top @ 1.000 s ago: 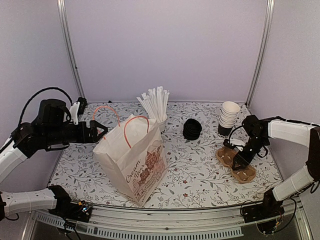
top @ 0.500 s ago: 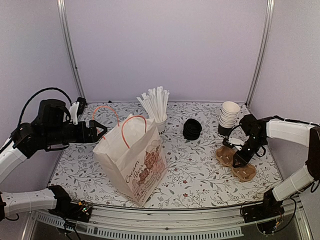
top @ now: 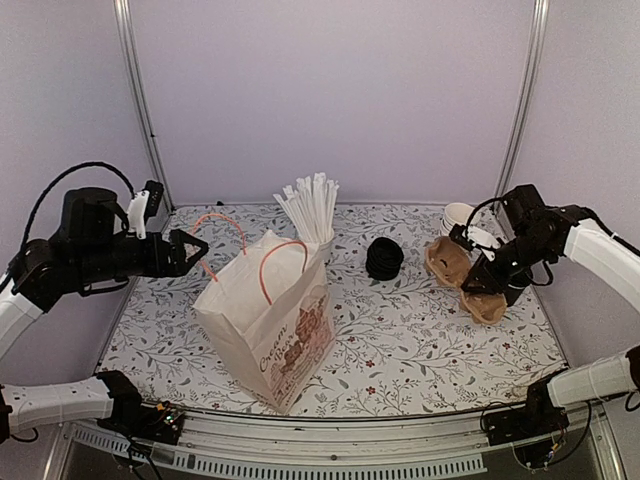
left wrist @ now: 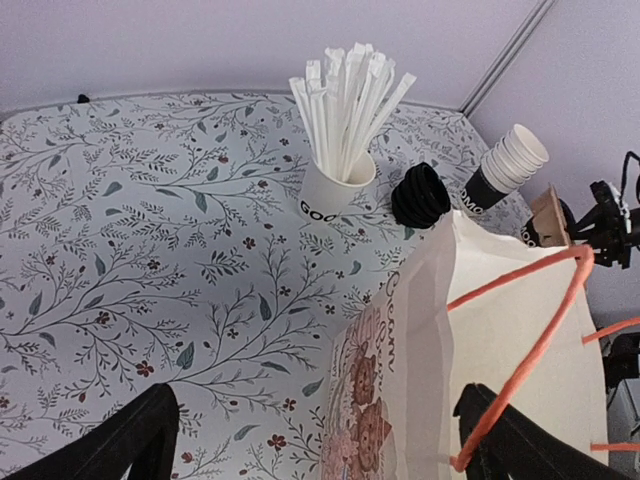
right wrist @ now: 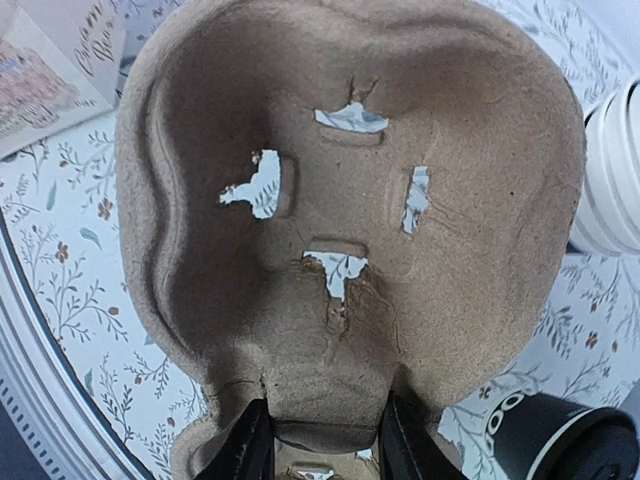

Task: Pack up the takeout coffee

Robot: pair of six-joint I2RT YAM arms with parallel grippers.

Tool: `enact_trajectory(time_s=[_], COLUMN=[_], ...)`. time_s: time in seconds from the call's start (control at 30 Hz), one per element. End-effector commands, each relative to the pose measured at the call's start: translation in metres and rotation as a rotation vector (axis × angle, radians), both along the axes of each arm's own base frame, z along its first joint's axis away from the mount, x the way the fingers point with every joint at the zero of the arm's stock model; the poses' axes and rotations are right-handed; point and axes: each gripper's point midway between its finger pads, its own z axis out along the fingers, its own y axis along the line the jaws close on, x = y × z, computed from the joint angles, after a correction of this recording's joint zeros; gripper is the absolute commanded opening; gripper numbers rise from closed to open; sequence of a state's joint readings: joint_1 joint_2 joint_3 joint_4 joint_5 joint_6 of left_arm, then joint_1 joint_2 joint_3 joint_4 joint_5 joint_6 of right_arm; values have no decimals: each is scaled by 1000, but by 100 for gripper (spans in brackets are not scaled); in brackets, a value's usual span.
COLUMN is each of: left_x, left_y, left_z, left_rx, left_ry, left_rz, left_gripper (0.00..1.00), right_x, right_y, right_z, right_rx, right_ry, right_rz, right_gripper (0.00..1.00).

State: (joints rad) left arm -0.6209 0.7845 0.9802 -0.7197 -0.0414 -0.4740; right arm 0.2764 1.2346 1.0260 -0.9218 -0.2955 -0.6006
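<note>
Early stage, nothing packed.
- The coffee (top: 384, 258) sits on the tabletop (top: 400, 350) at the right, near the carrier, touched by neither arm.
- The right gripper (right wrist: 325, 440) pinches the rim of the cardboard carrier (top: 466, 278), held tilted above the tabletop with its wells empty.
- The left gripper (top: 195, 250) is spread wide beside the orange handle (top: 215, 225) of the bag (top: 265, 320), which stands open.

Left to do, by my reading: seat the coffee in the carrier, then load the bag.
</note>
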Motion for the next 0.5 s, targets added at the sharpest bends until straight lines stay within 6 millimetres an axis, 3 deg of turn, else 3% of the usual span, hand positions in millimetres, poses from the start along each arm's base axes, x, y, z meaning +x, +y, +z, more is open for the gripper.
enact_trajectory(time_s=[0.0, 0.17, 0.27, 0.47], left_x=[-6, -17, -22, -32], left_y=[2, -17, -28, -35], left_z=[4, -21, -14, 13], left_rx=[61, 47, -13, -90], left_ry=[12, 141, 131, 74], left_rz=[-31, -130, -183, -235], left_gripper=[100, 99, 96, 92], right_x=[3, 9, 10, 16], right_y=[30, 54, 65, 81], right_z=[68, 151, 196, 245], right_rx=[154, 299, 370, 467], right_ry=[-157, -314, -388, -452], right_rz=[151, 253, 310, 377], right_gripper=[35, 36, 38, 39])
